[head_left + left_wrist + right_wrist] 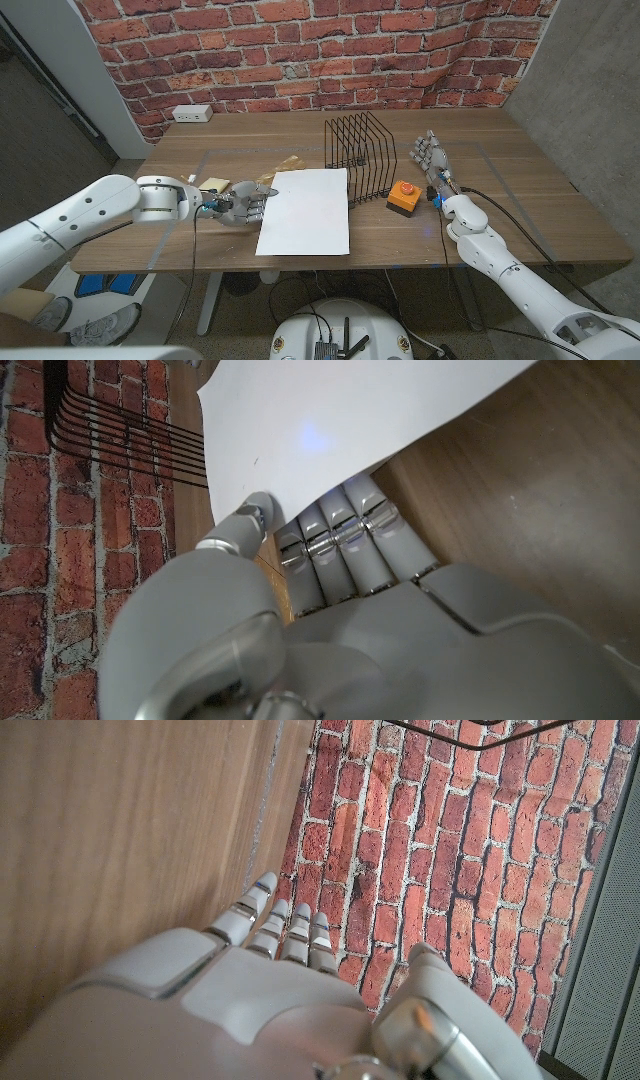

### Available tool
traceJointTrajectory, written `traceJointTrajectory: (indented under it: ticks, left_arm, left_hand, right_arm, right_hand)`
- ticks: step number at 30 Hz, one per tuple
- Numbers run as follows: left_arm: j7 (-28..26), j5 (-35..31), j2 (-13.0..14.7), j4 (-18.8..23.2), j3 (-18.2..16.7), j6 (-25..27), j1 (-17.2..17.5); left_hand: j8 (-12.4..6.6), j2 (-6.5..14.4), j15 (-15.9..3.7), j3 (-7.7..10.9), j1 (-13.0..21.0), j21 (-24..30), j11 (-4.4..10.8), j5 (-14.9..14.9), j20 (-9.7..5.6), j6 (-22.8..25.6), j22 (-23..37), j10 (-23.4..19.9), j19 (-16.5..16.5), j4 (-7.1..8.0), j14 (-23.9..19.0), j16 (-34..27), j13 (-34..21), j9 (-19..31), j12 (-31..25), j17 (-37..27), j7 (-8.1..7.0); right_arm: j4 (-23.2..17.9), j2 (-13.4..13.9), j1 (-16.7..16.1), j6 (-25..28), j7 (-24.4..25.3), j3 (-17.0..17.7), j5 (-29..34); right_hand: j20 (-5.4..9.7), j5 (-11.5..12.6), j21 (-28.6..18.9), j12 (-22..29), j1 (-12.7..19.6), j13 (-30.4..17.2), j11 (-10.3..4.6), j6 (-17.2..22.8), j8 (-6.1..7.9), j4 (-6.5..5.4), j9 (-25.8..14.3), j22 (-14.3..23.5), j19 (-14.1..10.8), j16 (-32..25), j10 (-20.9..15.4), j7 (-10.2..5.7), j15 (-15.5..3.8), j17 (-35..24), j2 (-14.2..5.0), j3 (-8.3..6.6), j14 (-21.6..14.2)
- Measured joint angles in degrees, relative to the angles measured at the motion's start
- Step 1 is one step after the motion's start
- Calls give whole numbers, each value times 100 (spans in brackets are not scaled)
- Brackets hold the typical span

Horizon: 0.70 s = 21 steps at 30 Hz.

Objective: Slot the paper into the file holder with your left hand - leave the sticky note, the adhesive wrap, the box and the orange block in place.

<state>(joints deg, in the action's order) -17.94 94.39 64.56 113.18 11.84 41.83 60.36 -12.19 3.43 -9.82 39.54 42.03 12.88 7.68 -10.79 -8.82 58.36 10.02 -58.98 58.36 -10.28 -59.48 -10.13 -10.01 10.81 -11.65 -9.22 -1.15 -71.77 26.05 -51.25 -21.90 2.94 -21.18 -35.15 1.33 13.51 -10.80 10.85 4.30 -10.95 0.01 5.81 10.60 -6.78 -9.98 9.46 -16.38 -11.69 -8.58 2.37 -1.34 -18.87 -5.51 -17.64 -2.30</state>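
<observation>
The fingers (352, 545) of the left hand (243, 205) reach under the left edge of the white rectangular sheet of paper (306, 210), and in the left wrist view the thumb lies against the sheet's edge from the other side; this is a pinch, though how firm I cannot tell. The paper is held above the middle of the wooden table (520, 190), its long axis running from the near edge toward the far side, with its far right corner just beside the black wire file holder (358, 155). The holder stands to the far right of the sheet, so the coming move, as I judge it, must carry the paper right and away. The left hand is at the sheet; the right hand (432, 158) stands beyond the holder and the orange block (402, 196), fingers apart, holding nothing. The sheet looks thin, blank and unfolded, likely to sag when held by one edge.
</observation>
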Motion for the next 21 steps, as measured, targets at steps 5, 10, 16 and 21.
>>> traceJointTrajectory:
  ticks: [5, 10, 16, 21]
  left_arm:
    - [-13, -32, 42, 55, -65, -39, 40]
    - [-19, -95, 94, 113, -119, -68, 66]
    - [27, -199, 152, 165, -157, -72, 52]
    - [115, -305, 191, 204, -194, -89, 31]
  left_hand:
    - [0, 28, 0, 48, 28, 0, 0, 0, -11, 0, 0, 0, -12, 0, 0, 4, 0, 0, 22, 0, 0]
    - [36, 53, 0, 64, 8, 0, 2, 1, -13, -1, 0, -2, -14, 16, 0, 4, 1, 28, 44, 0, 0]
    - [44, 76, 0, 95, 27, 0, 1, 3, -13, -1, 0, -60, -14, -1, 1, 4, 1, 28, 45, 0, 0]
    - [44, 96, 0, 111, 6, 0, 1, 3, -23, -1, 0, -60, -25, 15, 1, 4, 1, 28, 45, 1, 0]
  right_arm:
    - [15, -5, 0, -16, -10, -6, 0]
    - [15, -5, 0, -24, -13, -9, 0]
    - [14, -5, -6, -33, -17, -11, 0]
    - [13, -5, -6, -38, -27, -13, 0]
  right_hand:
    - [0, 0, 0, 0, 0, 0, 0, 0, 0, 0, 0, 0, 0, 0, 0, 0, 0, 0, 0, 0, 0]
    - [0, 0, 0, 0, 0, 0, 0, 0, 0, 0, 0, 0, 0, 0, 0, 0, 0, -1, 0, 0, 0]
    - [0, 0, 0, 0, 0, 0, 0, 21, 0, 0, 0, 0, 0, 0, 0, 21, 0, -1, 0, 0, 0]
    - [0, 0, 0, 0, -1, 0, 0, 21, 0, 1, 0, 0, 0, 0, 0, 21, 0, 21, -2, 0, 0]
